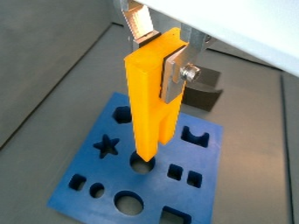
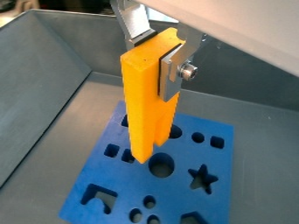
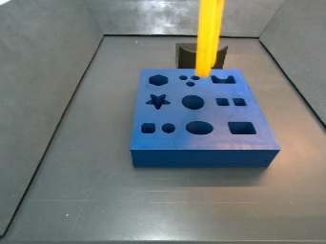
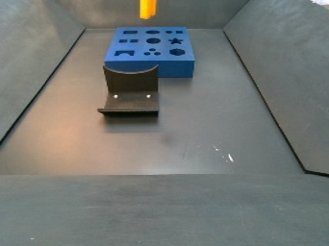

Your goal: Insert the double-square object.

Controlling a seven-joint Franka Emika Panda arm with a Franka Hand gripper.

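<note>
Clamped between the gripper (image 1: 162, 59) fingers (image 1: 174, 72), the double-square object (image 1: 153, 96) hangs upright above the blue block (image 3: 201, 116): a long, tall, narrow yellow-orange bar. Its lower end seems well above the block's holes. Slight misalignment could jam it on a rim. Beyond the block sits the dark grey curved block (image 4: 130, 89).

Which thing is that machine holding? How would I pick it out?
Find the blue block with shaped holes on the grey floor. Right above it, the tool grips the double-square object, a tall upright bar. It is the only yellow-orange thing; the dark grey curved block lies apart.
</note>
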